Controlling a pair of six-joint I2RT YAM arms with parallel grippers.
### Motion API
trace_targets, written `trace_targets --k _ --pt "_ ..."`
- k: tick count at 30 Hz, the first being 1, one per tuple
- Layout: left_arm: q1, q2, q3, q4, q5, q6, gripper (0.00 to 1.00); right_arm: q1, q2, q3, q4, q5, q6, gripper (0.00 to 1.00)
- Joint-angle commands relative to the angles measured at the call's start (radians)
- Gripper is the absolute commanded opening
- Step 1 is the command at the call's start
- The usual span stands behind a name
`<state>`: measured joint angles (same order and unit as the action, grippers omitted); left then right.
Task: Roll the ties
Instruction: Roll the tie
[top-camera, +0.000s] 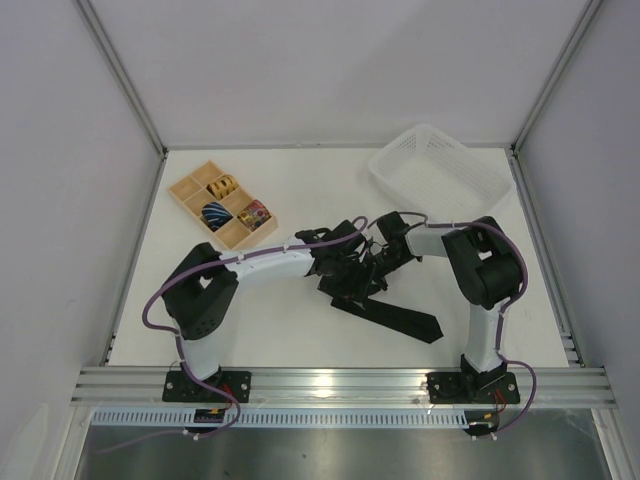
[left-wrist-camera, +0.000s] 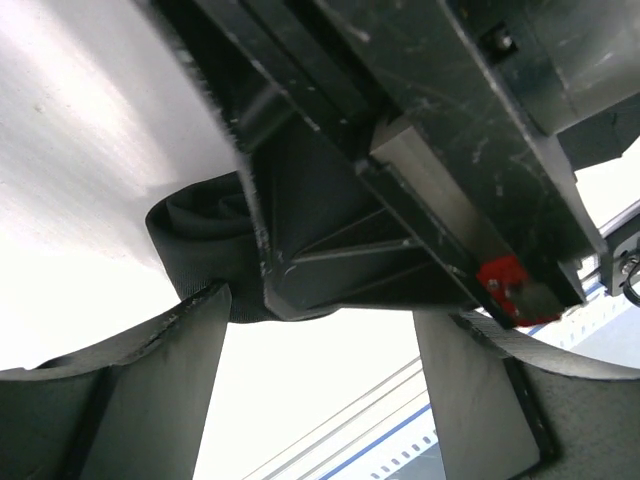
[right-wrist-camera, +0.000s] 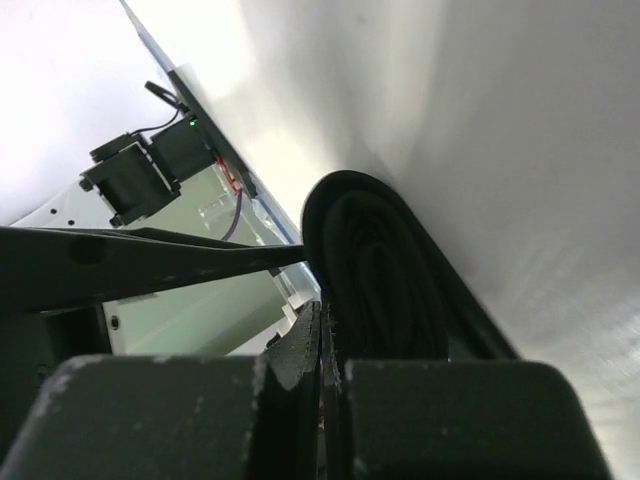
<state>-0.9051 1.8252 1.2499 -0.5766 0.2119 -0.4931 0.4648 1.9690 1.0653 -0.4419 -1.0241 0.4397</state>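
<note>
overhead, white table (top-camera: 300, 180); white mesh basket (top-camera: 470, 178) far right; wooden divided tray (top-camera: 190, 192) far left, holding three patterned rolls (top-camera: 216, 213). black tie (top-camera: 400, 318) mid-table, its loose length flat, long axis running from the grippers toward the near right, pointed end nearest. both arms hide its rolled end there; only the wrist views show the coil (right-wrist-camera: 375, 270). left gripper (left-wrist-camera: 320, 345) spread wide, coil by one fingertip. right gripper (right-wrist-camera: 322, 320) pressed together at the coil; fabric between not discernible.
</note>
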Motion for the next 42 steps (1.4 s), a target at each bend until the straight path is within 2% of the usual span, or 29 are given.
trace_targets --k 1,5,13,16,19,23,29,37,42 --pt "0.002 0.002 0.005 0.014 -0.002 0.005 0.8 -0.014 -0.053 -0.037 0.002 0.065 -0.025 0.0" --pt "0.024 -0.032 -0.006 0.035 0.035 0.01 0.82 -0.021 -0.056 -0.068 0.038 0.078 -0.032 0.0" --pt "0.167 -0.141 -0.076 0.07 0.2 0.034 0.83 -0.02 -0.074 -0.14 0.078 0.099 -0.047 0.0" --pt "0.224 -0.117 -0.107 0.109 0.337 0.042 0.83 -0.018 -0.085 -0.153 0.077 0.116 -0.048 0.0" --pt "0.23 -0.074 -0.107 0.127 0.424 0.077 0.83 -0.02 -0.09 -0.166 0.081 0.124 -0.049 0.0" --pt "0.229 -0.038 -0.161 0.254 0.486 0.064 0.83 -0.023 -0.09 -0.183 0.1 0.127 -0.045 0.0" --pt "0.23 -0.05 -0.269 0.405 0.495 0.05 0.81 -0.035 -0.085 -0.203 0.12 0.121 -0.047 0.0" --pt "0.229 -0.082 -0.366 0.618 0.437 0.077 0.79 -0.043 -0.078 -0.205 0.111 0.11 -0.062 0.0" --pt "0.23 -0.066 -0.402 0.678 0.428 0.093 0.77 -0.048 -0.076 -0.202 0.114 0.104 -0.061 0.0"
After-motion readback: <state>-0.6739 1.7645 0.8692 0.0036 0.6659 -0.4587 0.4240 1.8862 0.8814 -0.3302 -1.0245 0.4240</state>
